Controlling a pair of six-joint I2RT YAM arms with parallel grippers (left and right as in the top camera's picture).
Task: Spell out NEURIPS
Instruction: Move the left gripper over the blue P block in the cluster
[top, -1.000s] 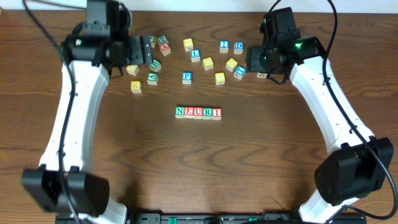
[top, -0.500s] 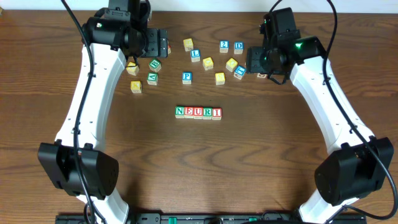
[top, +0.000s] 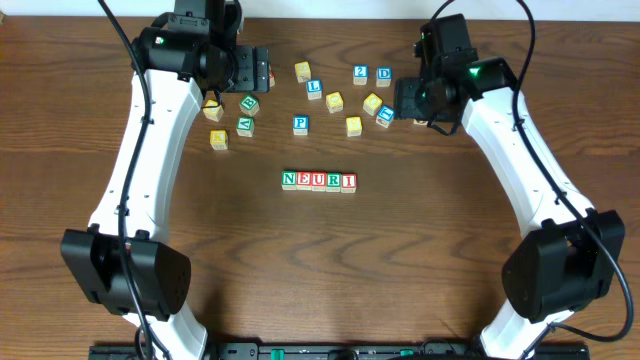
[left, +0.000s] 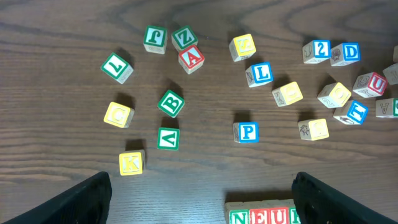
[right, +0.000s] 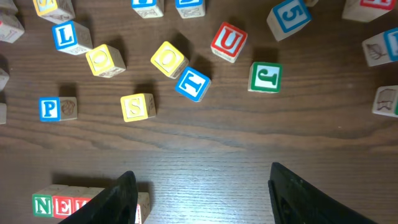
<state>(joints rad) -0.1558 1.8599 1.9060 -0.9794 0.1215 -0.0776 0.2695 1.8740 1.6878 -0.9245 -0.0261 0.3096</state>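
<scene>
Two pincers are held above the table, and the left is opened wide and the right partly, with nothing between the fingers. Just ahead of the left pincer, slightly toward the finger on the right of its view, the blue P block is found lying alone. The yellow K block is placed ahead of the other finger. The row NEURI is seen between the fingers, nearer the right one, and it is cut by the lower edge. Ahead of the right pincer, toward the finger on the left of its view, the yellow S block is seen, and the blue T block is placed further ahead. The same row is seen just beside that finger. Farther out, other loose blocks are scattered on the wooden table.
</scene>
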